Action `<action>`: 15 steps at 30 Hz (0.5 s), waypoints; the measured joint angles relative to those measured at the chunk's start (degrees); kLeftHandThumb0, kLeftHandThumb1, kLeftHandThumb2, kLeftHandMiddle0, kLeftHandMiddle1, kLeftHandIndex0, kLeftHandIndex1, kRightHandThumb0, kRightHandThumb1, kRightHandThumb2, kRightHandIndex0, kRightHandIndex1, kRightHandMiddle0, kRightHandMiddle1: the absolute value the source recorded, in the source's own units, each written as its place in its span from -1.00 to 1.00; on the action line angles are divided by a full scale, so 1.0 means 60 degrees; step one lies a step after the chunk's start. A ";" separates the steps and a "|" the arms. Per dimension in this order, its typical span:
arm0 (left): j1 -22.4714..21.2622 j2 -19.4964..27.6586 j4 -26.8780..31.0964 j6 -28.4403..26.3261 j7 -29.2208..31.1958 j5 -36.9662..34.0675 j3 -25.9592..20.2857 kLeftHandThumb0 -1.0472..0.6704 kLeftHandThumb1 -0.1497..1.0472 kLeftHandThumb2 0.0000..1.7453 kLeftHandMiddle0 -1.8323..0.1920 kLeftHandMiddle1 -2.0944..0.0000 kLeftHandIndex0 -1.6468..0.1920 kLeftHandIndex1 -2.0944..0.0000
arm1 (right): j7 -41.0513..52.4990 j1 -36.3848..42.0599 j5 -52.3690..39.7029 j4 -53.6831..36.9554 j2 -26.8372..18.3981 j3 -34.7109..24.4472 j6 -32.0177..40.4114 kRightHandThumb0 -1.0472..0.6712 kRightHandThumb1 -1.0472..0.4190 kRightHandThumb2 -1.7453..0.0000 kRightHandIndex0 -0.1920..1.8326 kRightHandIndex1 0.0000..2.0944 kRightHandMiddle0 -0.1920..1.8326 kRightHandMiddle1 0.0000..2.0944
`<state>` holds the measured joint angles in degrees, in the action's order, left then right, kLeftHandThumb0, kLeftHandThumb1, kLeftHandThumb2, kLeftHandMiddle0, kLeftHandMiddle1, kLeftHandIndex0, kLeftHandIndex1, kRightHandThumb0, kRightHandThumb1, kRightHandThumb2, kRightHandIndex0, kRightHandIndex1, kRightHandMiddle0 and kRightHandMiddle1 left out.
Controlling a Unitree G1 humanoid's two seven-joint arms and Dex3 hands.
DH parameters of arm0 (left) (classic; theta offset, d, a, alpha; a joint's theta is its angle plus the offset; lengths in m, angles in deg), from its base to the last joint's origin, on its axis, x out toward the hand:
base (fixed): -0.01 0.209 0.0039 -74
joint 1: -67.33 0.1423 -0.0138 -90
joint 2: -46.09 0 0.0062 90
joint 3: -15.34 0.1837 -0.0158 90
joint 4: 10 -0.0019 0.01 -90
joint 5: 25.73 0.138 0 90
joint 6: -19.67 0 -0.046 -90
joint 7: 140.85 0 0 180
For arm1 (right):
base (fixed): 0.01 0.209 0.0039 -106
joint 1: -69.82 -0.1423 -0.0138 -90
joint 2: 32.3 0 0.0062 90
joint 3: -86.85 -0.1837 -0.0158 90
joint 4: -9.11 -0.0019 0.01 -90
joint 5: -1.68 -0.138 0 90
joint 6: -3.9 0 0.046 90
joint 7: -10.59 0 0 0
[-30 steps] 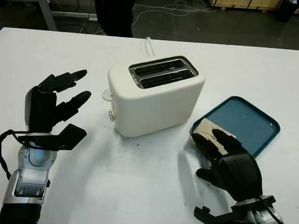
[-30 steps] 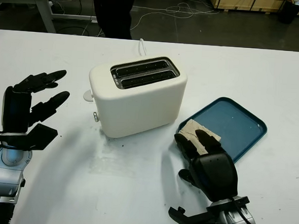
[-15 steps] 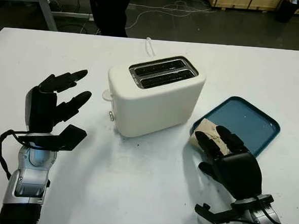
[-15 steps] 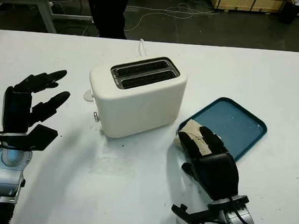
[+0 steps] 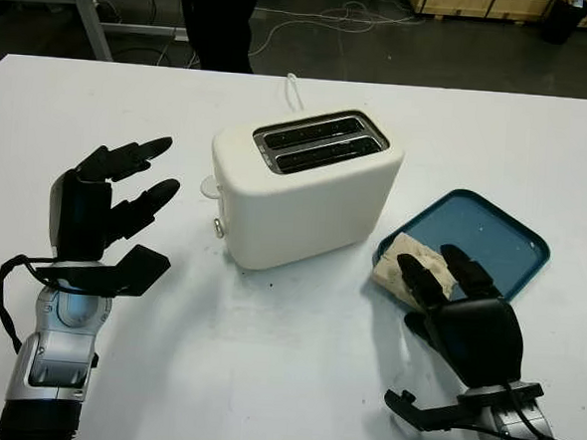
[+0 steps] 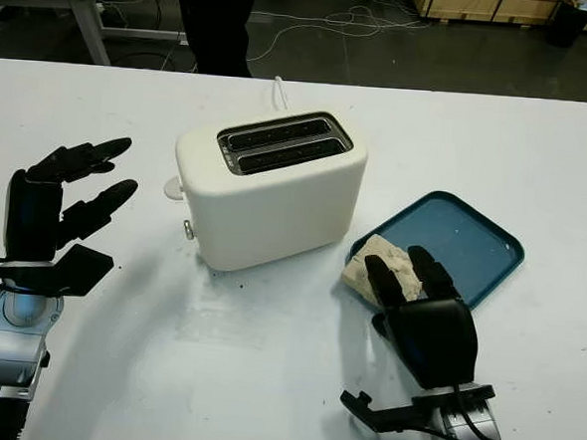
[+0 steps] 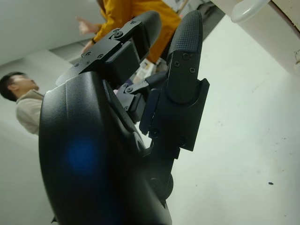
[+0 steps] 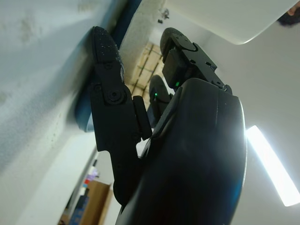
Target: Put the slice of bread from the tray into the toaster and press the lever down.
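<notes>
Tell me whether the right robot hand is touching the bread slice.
Touching: in the left eye view the right robot hand's fingers lie on the bread slice, lifted at the tray's corner.

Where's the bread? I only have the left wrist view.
Observer: On the near corner of the tray, just right of the toaster. The bread pokes out over the tray's rim.
Operator: Right hand on it?
Observer: The right hand is over the bread from the near side. I can't tell whether it has a grip.
Operator: Slots free?
Observer: Both slots are empty.
</notes>
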<state>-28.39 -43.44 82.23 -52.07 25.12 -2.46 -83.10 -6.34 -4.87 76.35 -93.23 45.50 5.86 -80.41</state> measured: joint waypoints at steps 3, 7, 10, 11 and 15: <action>0.0000 0.0001 0.0000 0.0023 0.0000 -0.0015 0.0000 -0.38 0.79 -0.76 0.26 0.08 -0.19 1.00 | 0.0037 -0.0034 0.0168 0.0000 -0.0037 -0.0001 0.0213 -0.30 -0.78 1.00 -0.46 -0.98 -0.41 -0.99; 0.0000 0.0001 0.0014 0.0037 0.0005 -0.0026 -0.0007 -0.37 0.79 -0.77 0.26 0.08 -0.19 1.00 | 0.0064 -0.0087 0.0335 0.0010 -0.0083 -0.0001 0.0405 -0.02 -0.81 0.97 -0.40 -0.95 -0.37 -0.98; 0.0001 0.0005 0.0075 0.0045 0.0019 -0.0033 -0.0019 -0.39 0.79 -0.76 0.26 0.07 -0.19 1.00 | 0.0172 -0.0096 0.0449 -0.0005 -0.0084 0.0000 0.0533 -0.04 -0.82 0.95 -0.32 -0.90 -0.31 -0.95; 0.0001 0.0008 0.0085 0.0052 0.0028 -0.0033 -0.0023 -0.39 0.79 -0.76 0.26 0.08 -0.19 1.00 | 0.0258 -0.0096 0.0449 -0.0020 -0.0084 0.0000 0.0568 -0.07 -0.82 0.96 -0.28 -0.87 -0.28 -0.94; 0.0002 0.0016 0.0111 0.0146 0.0140 -0.0191 -0.0029 -0.38 0.79 -0.76 0.26 0.07 -0.19 1.00 | 0.0111 -0.0101 0.0450 0.0009 -0.0117 0.0009 0.0590 -0.06 -0.76 1.00 -0.28 0.50 0.12 -0.84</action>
<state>-28.38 -43.35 82.90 -51.19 25.95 -3.61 -83.27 -5.68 -5.48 79.05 -93.18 44.80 5.91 -76.87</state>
